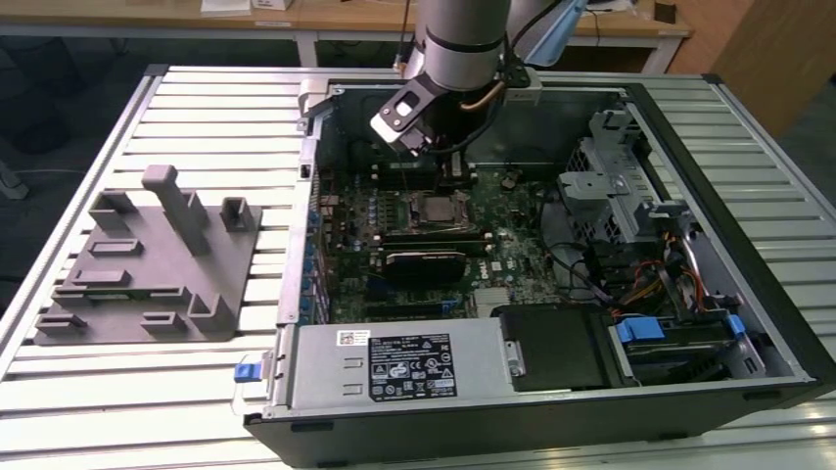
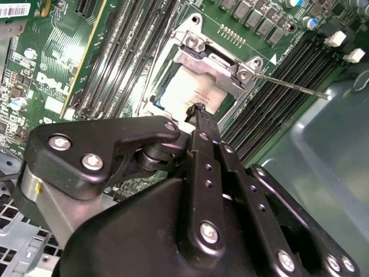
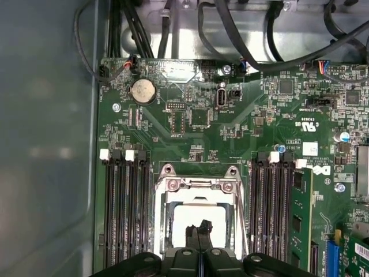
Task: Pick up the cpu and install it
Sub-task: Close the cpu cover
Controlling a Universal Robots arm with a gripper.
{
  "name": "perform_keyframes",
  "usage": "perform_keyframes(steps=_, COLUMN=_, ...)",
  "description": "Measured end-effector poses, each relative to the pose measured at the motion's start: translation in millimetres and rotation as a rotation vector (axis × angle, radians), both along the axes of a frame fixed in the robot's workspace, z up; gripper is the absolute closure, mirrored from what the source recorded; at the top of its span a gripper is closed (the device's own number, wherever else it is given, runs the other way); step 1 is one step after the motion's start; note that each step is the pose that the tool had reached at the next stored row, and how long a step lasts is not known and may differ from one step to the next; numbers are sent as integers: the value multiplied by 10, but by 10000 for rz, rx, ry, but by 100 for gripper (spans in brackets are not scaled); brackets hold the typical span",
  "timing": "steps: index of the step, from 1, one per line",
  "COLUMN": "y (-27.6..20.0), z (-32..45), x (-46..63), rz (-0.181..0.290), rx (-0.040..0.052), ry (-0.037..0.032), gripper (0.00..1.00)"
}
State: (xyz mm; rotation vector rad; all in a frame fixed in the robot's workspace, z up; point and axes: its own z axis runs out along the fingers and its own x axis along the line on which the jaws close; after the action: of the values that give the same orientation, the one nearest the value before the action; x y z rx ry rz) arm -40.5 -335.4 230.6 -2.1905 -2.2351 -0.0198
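Gripper (image 2: 198, 108), second wrist view: we record fingers pressed together, tips over the cpu (image 2: 183, 89), which lies flat inside the socket frame (image 2: 233, 64). First wrist view: we note memory slots (image 3: 124, 213) flanking that frame. Exterior view: arm (image 1: 457, 39) reaches into the computer case (image 1: 523, 431).

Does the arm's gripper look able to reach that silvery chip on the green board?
Likely yes: the gripper hangs right above the cpu, whose pale top lies bare, with nothing between them.

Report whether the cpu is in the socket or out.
In: the cpu lies flat inside the socket frame in both wrist views, under the end effector.
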Motion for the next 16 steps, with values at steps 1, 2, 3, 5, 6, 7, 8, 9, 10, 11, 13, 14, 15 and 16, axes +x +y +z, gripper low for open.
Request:
perform_keyframes(steps=1, y=0, z=-1, x=-1, rz=48, rx=0, ry=-2, gripper=89)
perform_keyframes(steps=2, y=0, z=-2, x=-2, rz=100, rx=1, ry=-5, gripper=89)
perform_keyframes(steps=3, y=0, z=-4, x=-4, rz=161, rx=2, ry=-9, gripper=89)
perform_keyframes(steps=5, y=0, z=-11, x=-5, rz=307, rx=4, ry=-15, gripper=89)
perform_keyframes(steps=6, y=-1, z=-14, x=-6, rz=392, rx=3, ry=-15, gripper=89)
perform_keyframes(steps=7, y=-1, z=-17, x=-7, rz=478, rx=2, ry=-16, gripper=89)
perform_keyframes(steps=8, y=-1, z=-17, x=-8, rz=561, rx=0, ry=-16, gripper=89)
perform_keyframes(steps=9, y=-1, z=-17, x=-9, rz=605, rx=-3, ry=-14, gripper=89)
perform_keyframes(steps=10, y=-1, z=-18, x=-9, rz=614, rx=-3, ry=-15, gripper=89)
perform_keyframes(steps=11, y=-1, z=-18, x=-9, rz=615, rx=-4, ry=-15, gripper=89)
perform_keyframes(steps=13, y=-1, z=-18, x=-9, rz=616, rx=-4, ry=-16, gripper=89)
perform_keyframes(steps=14, y=-1, z=-18, x=-9, rz=620, rx=-5, ry=-16, gripper=89)
perform_keyframes(steps=15, y=-1, z=-18, x=-9, rz=650, rx=-5, ry=-16, gripper=89)
perform_keyframes(steps=16, y=-1, z=-18, x=-9, rz=734, rx=-4, ry=-17, gripper=89)
